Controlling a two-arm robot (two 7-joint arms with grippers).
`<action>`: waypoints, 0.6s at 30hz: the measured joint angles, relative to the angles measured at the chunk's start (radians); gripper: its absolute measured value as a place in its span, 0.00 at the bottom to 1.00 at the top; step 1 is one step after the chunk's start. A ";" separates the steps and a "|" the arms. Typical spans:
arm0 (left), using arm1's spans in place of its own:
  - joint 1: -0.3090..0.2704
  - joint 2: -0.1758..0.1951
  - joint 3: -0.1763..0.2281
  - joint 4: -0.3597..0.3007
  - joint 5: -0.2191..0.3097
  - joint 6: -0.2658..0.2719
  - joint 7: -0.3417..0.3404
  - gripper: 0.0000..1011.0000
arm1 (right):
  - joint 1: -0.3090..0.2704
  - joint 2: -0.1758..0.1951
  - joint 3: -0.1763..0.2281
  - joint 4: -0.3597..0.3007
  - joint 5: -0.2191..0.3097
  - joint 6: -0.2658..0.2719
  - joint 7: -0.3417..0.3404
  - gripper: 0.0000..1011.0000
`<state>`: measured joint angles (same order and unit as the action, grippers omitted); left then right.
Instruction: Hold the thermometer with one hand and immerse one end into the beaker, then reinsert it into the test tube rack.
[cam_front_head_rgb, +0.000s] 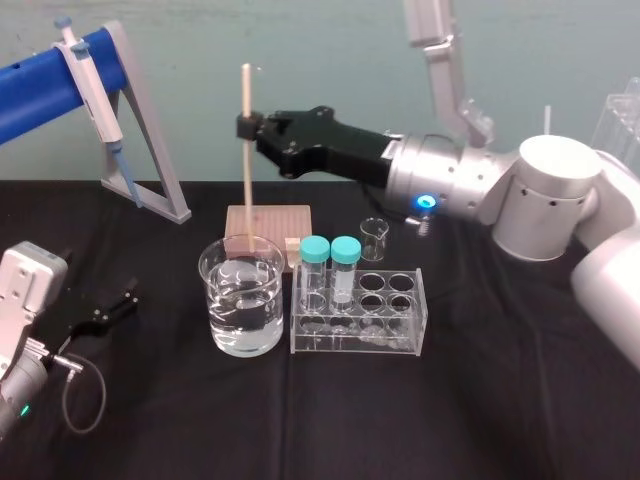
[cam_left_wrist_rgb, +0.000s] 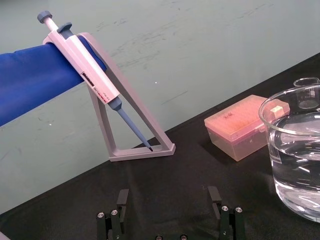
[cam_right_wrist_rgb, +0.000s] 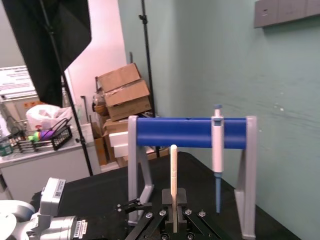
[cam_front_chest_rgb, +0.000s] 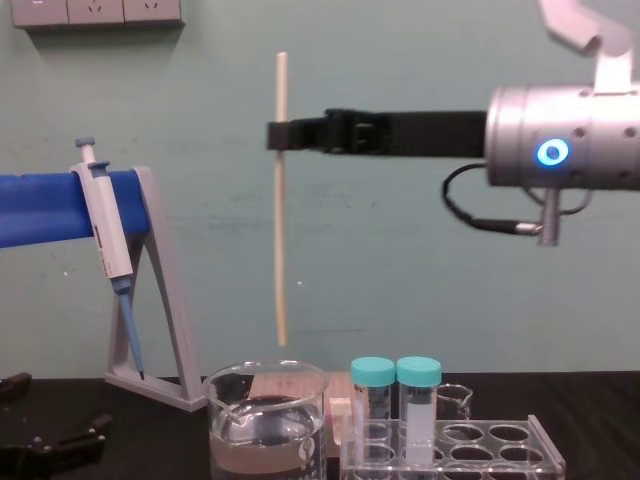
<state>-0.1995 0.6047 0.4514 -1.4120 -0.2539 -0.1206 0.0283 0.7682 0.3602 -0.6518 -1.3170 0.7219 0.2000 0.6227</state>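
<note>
Right arm raised and reaching, left arm parked low.
The right gripper (cam_front_head_rgb: 244, 127), held level on its silver-grey arm, pinches the thermometer (cam_front_head_rgb: 245, 190) upright; the left gripper (cam_front_head_rgb: 118, 304) sits low on the left, fingers spread apart.

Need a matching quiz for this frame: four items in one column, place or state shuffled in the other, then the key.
1. thermometer
2. beaker
3. pipette
4. left gripper

A. hangs on the grey stand
B. low over the table, left side, jaws open
C. beside the test tube rack, holding clear liquid
D. upright in the right gripper, jaws shut on it, lower end above the liquid

Pairs: 1-D, 2-C, 3-A, 4-B
</note>
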 joint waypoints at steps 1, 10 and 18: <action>0.000 0.000 0.000 0.000 0.000 0.000 0.000 0.99 | 0.002 -0.005 -0.004 0.007 -0.003 -0.005 0.004 0.04; 0.000 0.000 0.000 0.000 0.000 0.000 0.000 0.99 | 0.014 -0.053 -0.041 0.092 -0.053 -0.062 0.023 0.04; 0.000 0.000 0.000 0.000 0.000 0.000 0.000 0.99 | 0.013 -0.084 -0.050 0.161 -0.103 -0.112 0.027 0.04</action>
<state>-0.1995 0.6047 0.4514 -1.4120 -0.2539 -0.1205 0.0283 0.7814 0.2766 -0.7014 -1.1565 0.6187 0.0883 0.6496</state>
